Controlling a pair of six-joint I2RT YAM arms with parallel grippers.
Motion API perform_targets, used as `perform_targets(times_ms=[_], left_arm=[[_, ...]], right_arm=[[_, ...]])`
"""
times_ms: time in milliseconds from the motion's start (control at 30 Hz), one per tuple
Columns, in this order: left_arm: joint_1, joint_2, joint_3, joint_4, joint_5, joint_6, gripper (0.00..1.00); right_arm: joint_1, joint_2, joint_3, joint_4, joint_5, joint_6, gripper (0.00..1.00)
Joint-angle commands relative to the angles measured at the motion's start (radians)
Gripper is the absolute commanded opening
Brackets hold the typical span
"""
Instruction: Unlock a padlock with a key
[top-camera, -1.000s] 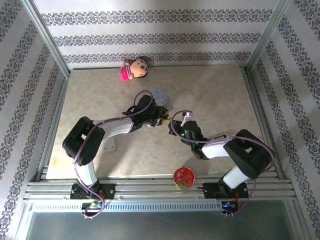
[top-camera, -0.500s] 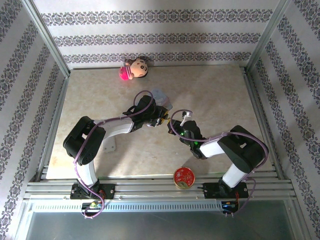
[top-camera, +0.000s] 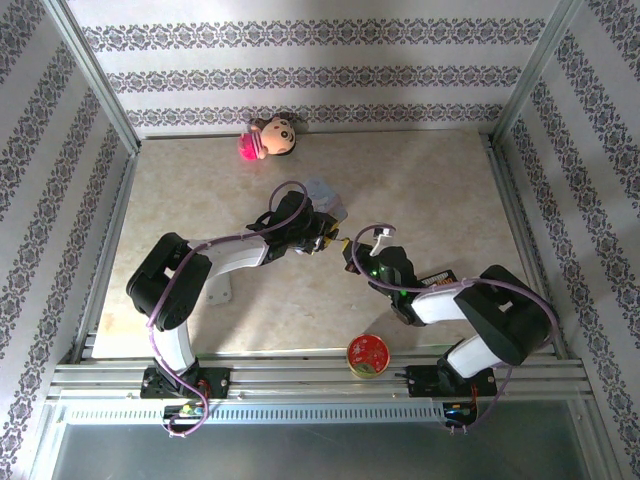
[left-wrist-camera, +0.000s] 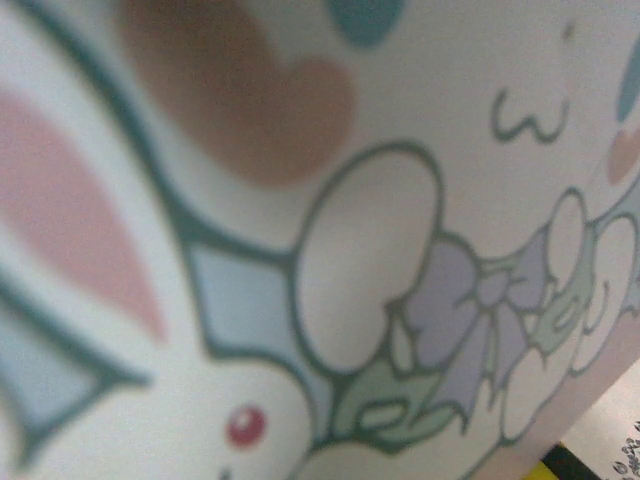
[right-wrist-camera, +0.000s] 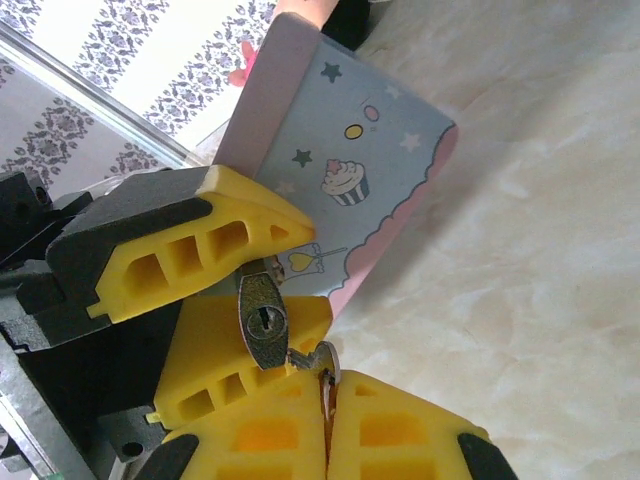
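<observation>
In the right wrist view, the padlock (right-wrist-camera: 262, 320) sits left of centre, a small metal body with its keyhole facing the camera. It is clamped between the two yellow fingers (right-wrist-camera: 190, 255) of the left gripper (right-wrist-camera: 275, 290), one above it and one below.

The right gripper (right-wrist-camera: 327, 388) comes up from the bottom edge with its fingers pressed together on the key (right-wrist-camera: 322, 360). The key's upper end lies just beside the lower right edge of the padlock, not in the keyhole. Whether the two touch cannot be told.

Behind the padlock stands the box (right-wrist-camera: 350, 160), pale blue with a cupcake print and a pink edge, reaching toward the upper right. The left wrist view shows its bunny print (left-wrist-camera: 330, 270) close up and blurred.

From above, the left gripper (top-camera: 318, 238) and right gripper (top-camera: 352, 256) meet near the middle of the table (top-camera: 430, 190), with the box (top-camera: 325, 193) just above them. A doll (top-camera: 268, 137) lies at the table's upper edge and a red tin (top-camera: 367, 355) at its lower edge.
</observation>
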Motion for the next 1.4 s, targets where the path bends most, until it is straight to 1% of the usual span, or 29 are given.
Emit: perform_targets(times_ms=[0,467,1100,1367], left_arm=[[-0.018,0.042,-0.012,-0.044,0.108,-0.113,0.04],[-0.019,0.043,-0.013,-0.030,0.112,-0.120,0.04],[-0.019,0.040,-0.023,-0.009,0.115,-0.129,0.04],[-0.019,0.039,-0.025,-0.007,0.115,-0.132,0.04]], right_arm=[[0.001,-0.036,-0.014,0.027,0.031,-0.034,0.00],[0.010,-0.089,-0.020,0.005,0.073,-0.070,0.00],[0.032,-0.013,0.015,0.036,0.071,-0.066,0.00],[0.034,-0.019,0.015,0.040,0.077,-0.076,0.00]])
